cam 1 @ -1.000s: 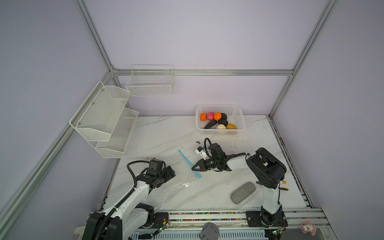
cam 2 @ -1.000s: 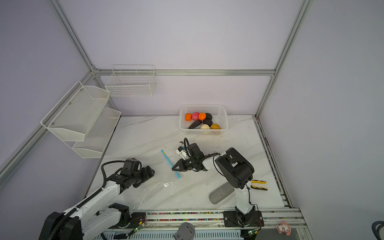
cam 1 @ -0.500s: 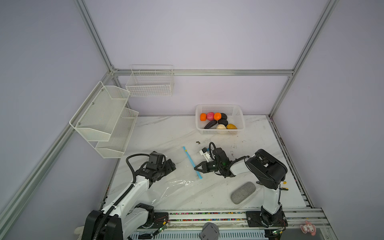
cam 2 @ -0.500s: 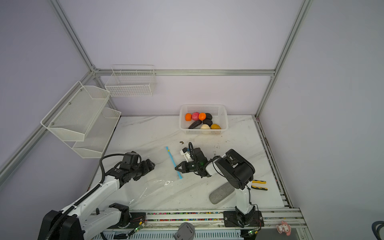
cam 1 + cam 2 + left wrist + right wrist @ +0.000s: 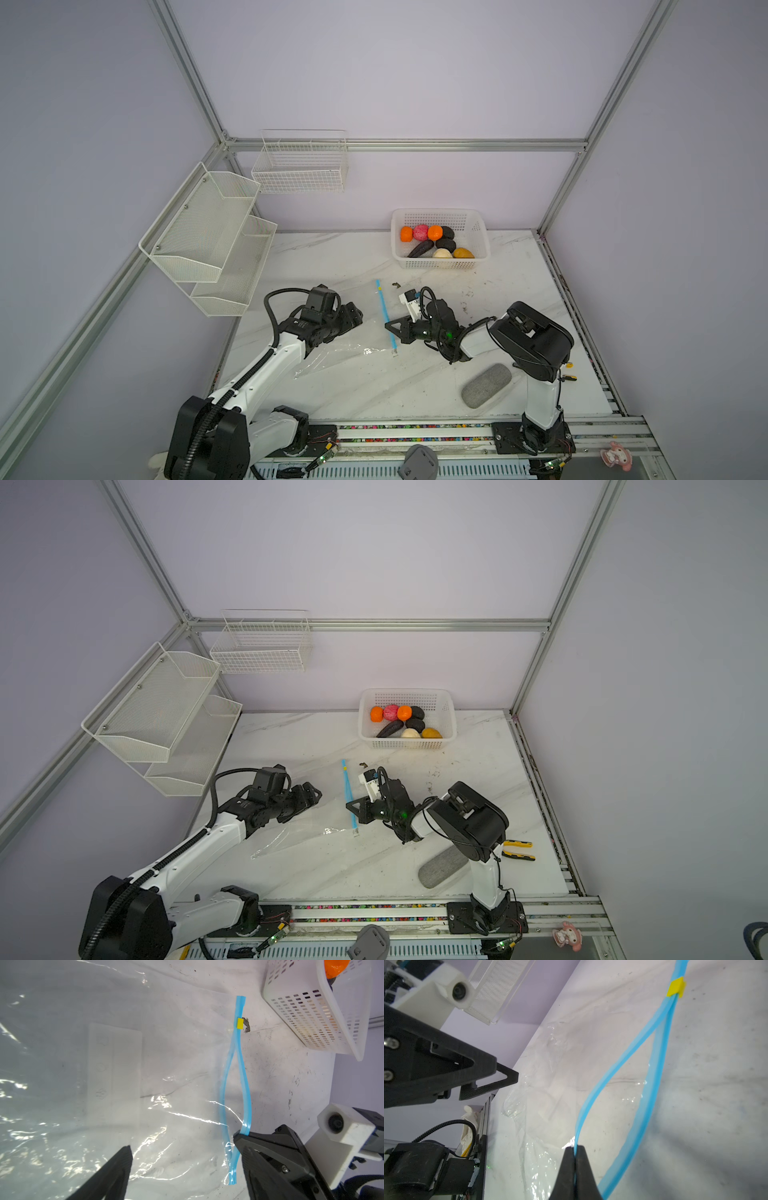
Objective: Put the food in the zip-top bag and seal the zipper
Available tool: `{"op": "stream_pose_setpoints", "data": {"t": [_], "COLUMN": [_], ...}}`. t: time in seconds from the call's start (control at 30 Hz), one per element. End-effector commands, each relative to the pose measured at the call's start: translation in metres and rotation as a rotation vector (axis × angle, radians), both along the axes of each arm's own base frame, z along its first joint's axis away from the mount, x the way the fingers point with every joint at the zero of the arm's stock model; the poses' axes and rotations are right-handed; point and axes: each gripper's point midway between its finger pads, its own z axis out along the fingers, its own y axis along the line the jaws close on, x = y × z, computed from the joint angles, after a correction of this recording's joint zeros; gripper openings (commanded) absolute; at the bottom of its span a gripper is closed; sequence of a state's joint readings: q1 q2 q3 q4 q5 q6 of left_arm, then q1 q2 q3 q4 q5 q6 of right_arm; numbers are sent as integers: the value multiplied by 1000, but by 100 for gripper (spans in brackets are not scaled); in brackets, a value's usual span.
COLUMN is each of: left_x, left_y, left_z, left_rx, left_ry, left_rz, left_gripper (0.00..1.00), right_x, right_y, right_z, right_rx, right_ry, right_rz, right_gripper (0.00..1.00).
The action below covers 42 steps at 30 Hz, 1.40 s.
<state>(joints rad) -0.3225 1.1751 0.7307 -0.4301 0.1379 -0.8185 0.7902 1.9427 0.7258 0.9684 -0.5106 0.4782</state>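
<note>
Pinching 1 zipper (image 5: 600,1084) lip, plain only in wrist views, the right end effector (image 5: 574,1152) faces the spread left end effector (image 5: 356,316).

No writing, label or number is legible on anything here.

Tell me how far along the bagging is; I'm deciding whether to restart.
Done: the clear plastic zip-top bag is laid out with no food in it, its light blue zipper strip parted. In hand: the right gripper is shut on one lip of the strip; the left gripper is open by the bag. Left: the small toy fruits and vegetables sit in the white perforated basket; filling and sealing remain.
</note>
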Motion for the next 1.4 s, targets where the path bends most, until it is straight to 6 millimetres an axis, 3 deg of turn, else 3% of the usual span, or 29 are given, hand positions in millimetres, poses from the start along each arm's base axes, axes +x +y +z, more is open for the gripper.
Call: {"op": "stream_pose_setpoints", "data": {"t": [0.0,0.43,0.7,0.83,1.0,1.33,1.37], "left_x": [25,35,31,27,26,50,52], "left_y": [-19,-47,-46,-37,-37,-53,-54], "left_z": [47,43,42,44,31,30,18], "left_rx": [-24,76,76,93,108,168,188], "left_ry": [-129,-139,-139,-159,-130,-135,-106], "left_rz": [-49,-146,-153,-124,-127,-184,-191], "left_gripper": [83,77,76,74,70,69,69], "right_x": [0,-4,-6,-6,-6,-10,-10], "right_y": [11,29,19,16,17,19,20], "right_z": [10,6,3,2,3,5,5], "right_rx": [20,-110,-183,-192,-187,-195,-196], "right_ry": [-145,-384,-635,-660,-675,-717,-722], "right_rz": [-9,-60,-127,-134,-136,-138,-139], "right_gripper": [4,0,0,0,0,0,0]}}
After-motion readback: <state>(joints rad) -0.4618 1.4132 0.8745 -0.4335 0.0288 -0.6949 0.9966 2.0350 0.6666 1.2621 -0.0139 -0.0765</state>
